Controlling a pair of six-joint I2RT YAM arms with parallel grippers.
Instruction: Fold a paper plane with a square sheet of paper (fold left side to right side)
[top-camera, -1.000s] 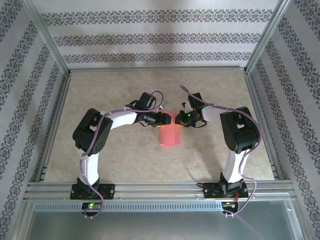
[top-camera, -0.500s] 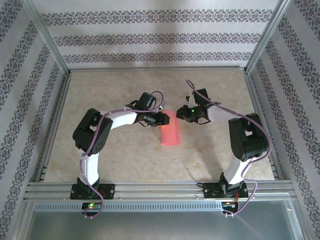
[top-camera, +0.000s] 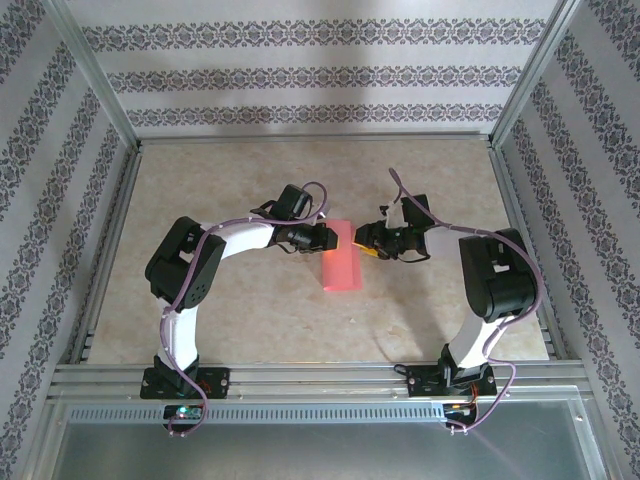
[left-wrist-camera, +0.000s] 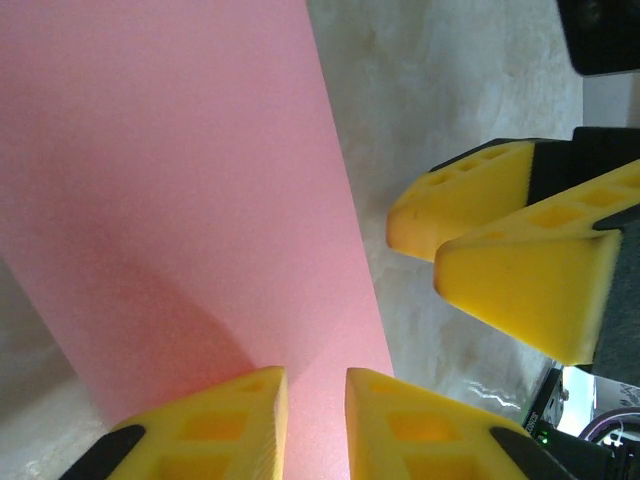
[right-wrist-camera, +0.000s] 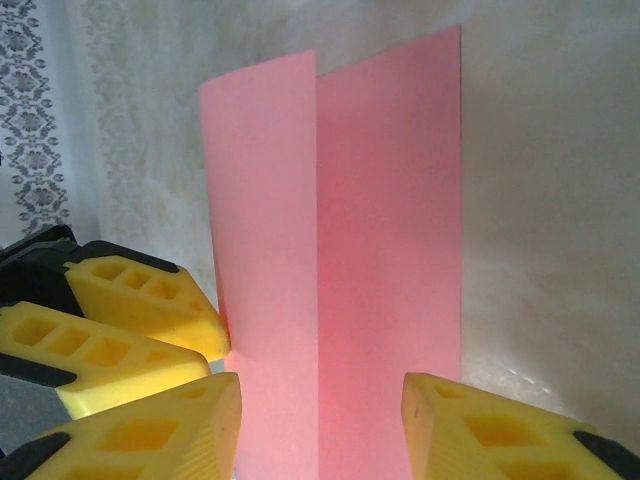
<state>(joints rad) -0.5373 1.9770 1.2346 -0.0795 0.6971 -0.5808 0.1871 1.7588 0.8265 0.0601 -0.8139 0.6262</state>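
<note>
Salmon-pink, the folded sheet of paper (top-camera: 341, 260) lies on the worktop (top-camera: 250, 310) with its long axis running near to far, the left fingers (left-wrist-camera: 220, 425) almost closed at its left edge, whether pinching it I cannot tell, the right fingers (right-wrist-camera: 150, 430) spread empty just beside its right edge.

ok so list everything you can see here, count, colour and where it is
sheet of paper: 1, salmon pink, narrow strip with a lengthwise crease, mid-table between the two end effectors
table: 1, beige marbled, inside the frame
frame rails: several, silver metal, around the table edges
walls: three sides, white with dark patterned stripes
left arm: 1, white and black, purple cable, base at near left
right arm: 1, same colours, base at near right
left end effector: 1, yellow fingers nearly together at the paper's left edge
right end effector: 1, yellow fingers apart, just right of the paper
</note>
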